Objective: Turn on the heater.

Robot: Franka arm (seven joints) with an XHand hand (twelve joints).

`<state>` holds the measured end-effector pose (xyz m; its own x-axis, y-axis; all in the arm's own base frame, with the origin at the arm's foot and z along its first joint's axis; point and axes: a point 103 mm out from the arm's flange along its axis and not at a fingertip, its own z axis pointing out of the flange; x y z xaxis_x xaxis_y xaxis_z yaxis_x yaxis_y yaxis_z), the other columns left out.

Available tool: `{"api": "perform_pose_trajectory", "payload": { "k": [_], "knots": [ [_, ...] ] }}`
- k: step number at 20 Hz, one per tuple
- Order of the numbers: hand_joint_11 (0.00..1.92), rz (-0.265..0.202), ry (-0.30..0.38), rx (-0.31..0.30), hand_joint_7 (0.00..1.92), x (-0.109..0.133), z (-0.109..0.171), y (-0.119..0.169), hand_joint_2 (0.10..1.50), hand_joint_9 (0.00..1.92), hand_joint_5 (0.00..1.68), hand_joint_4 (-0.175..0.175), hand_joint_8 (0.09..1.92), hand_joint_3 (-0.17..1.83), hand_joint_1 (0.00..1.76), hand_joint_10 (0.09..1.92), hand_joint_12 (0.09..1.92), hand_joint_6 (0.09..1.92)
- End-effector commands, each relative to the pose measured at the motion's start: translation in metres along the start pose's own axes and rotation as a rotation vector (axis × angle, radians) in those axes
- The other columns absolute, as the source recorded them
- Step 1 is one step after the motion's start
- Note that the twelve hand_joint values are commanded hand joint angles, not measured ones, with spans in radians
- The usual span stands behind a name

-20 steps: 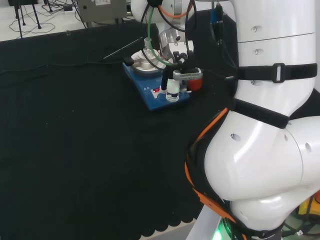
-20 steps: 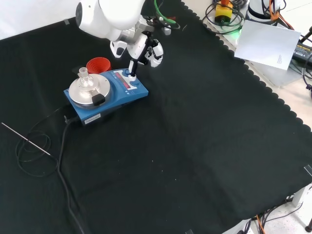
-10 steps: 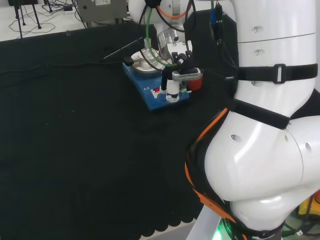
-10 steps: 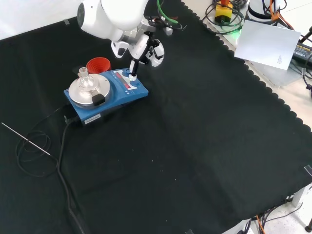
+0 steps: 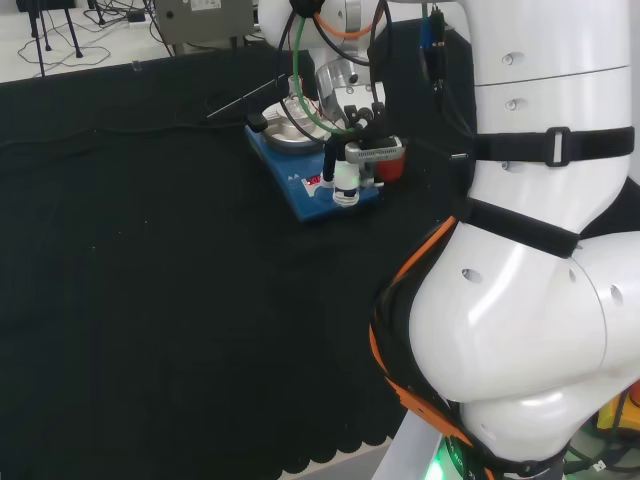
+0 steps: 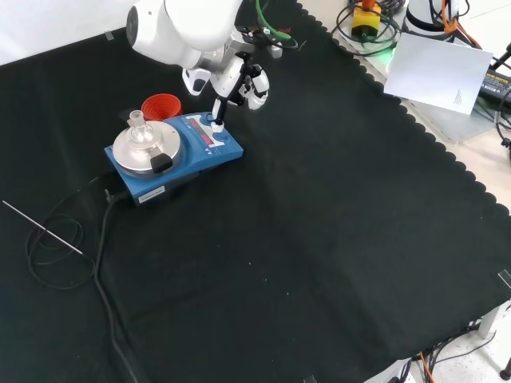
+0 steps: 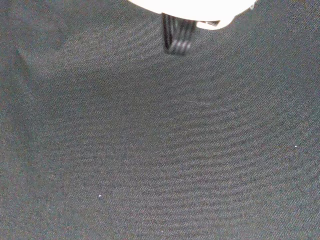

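While one straight finger seemingly touches its front panel, the heater (image 6: 172, 155) sits beneath the unclenched hand (image 6: 239, 82)

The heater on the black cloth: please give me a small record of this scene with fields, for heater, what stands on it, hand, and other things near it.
heater: blue box with a round metal plate on top, dark cable leaving its left end in the front view
on the plate: small clear glass flask
hand: one finger stretched down to the heater's front panel; whether the tip touches cannot be told
hand state: finger straight, nothing held
near the heater: red ribbed ring just behind it in the front view
farther off: thin metal rod on the cloth, left in the front view
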<state>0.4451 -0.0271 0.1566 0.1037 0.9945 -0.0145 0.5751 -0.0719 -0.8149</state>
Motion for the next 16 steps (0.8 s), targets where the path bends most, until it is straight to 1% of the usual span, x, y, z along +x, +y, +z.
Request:
{"api": "perform_pose_trajectory", "payload": {
  "k": [1,8,16],
  "knots": [
    [1.37,0.001,-0.001,0.005,1.46,0.0,0.002,0.002,0.68,1.54,0.25,-0.018,1.69,1.05,1.4,1.44,1.34,0.09],
    [1.37,-0.003,0.004,0.002,1.46,0.0,0.001,0.002,0.68,1.54,0.25,-0.018,1.69,1.05,1.4,1.44,1.34,0.09],
    [1.37,-0.01,0.013,-0.028,1.46,0.0,-0.013,-0.014,0.68,1.54,0.26,-0.019,1.69,1.05,1.41,1.44,1.34,0.09]
  ]
}}
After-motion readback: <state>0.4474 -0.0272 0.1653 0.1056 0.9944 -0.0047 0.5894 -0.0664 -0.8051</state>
